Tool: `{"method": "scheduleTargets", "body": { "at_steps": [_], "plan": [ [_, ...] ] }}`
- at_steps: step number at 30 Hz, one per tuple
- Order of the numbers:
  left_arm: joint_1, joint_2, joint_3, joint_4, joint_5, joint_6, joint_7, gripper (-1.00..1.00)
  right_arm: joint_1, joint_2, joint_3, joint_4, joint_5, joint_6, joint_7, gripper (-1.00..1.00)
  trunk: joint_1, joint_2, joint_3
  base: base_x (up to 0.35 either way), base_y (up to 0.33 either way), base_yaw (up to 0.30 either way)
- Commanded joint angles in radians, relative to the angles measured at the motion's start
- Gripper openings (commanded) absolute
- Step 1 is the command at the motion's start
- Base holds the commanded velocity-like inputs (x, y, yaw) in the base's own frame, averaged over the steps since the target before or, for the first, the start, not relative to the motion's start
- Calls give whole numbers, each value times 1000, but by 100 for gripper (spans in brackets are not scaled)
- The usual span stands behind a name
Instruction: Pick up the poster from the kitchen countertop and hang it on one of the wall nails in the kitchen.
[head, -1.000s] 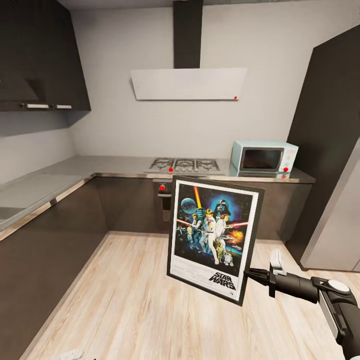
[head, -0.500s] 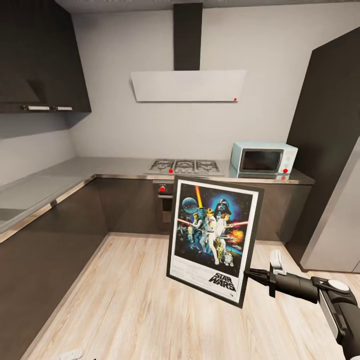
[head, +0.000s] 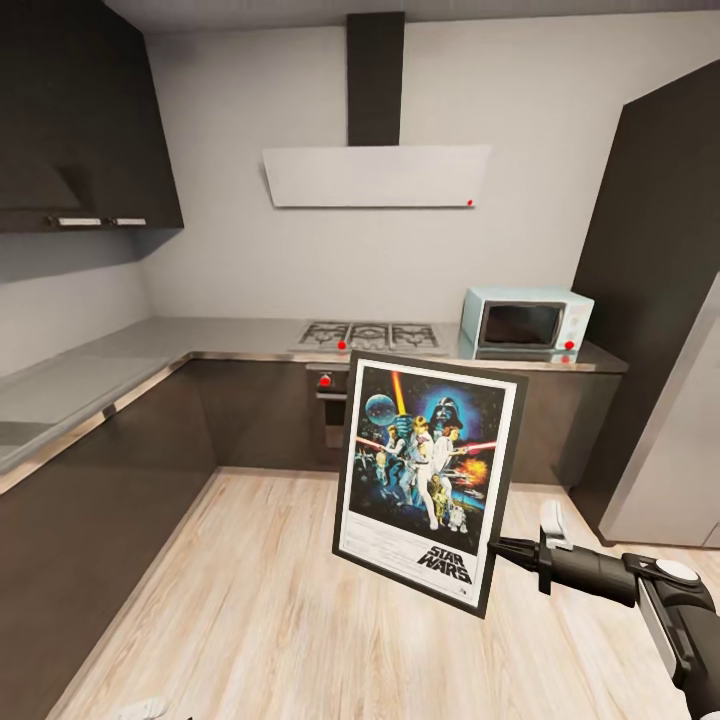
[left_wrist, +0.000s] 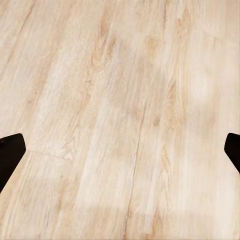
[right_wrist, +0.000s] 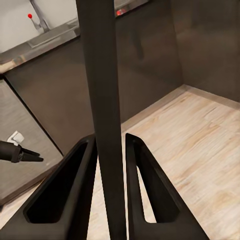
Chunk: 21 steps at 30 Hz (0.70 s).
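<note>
The poster (head: 428, 478) hangs upright over the floor in the head view, colourful figures and "STAR WARS" lettering facing me. My right gripper (head: 508, 548) is shut on its lower right edge. In the right wrist view the poster's dark edge (right_wrist: 102, 90) runs between the two fingers (right_wrist: 67, 192), clamped by the right gripper (right_wrist: 110, 140). My left gripper (left_wrist: 120, 150) stands open over bare wood floor, its fingertips (left_wrist: 10, 155) far apart. The grey kitchen countertop (head: 140, 350) runs along the left and back walls. No wall nails are in view.
A gas hob (head: 372, 335) and a pale blue microwave (head: 526, 320) sit on the back counter under a white hood (head: 377, 176). Dark cabinets (head: 90, 500) line the left, and a tall dark unit (head: 655, 290) stands at the right. Wood floor (head: 250, 610) lies between.
The whole picture has slid down slightly, so the camera has moved. The poster and right arm keep the same place in view, still gripped.
</note>
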Motion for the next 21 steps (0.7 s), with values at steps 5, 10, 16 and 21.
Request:
{"method": "scheduleTargets", "body": {
  "at_steps": [5,10,16,21],
  "plan": [
    [-1,1,-8,1,7,-5,-1,100,-1,0,-1,0,-2,13,5,-100,-19,34,15,0,0,0],
    [-1,1,-8,1,8,-6,-1,100,-1,0,-1,0,-2,13,5,-100,-38,69,30,0,0,0],
    [-1,1,-8,1,7,-6,-1,100,-1,0,-1,0,-2,13,5,-100,-61,111,49,0,0,0],
    [-1,1,-8,1,7,-6,-1,100,-1,0,-1,0,-2,13,5,-100,-81,146,65,0,0,0]
  ]
}}
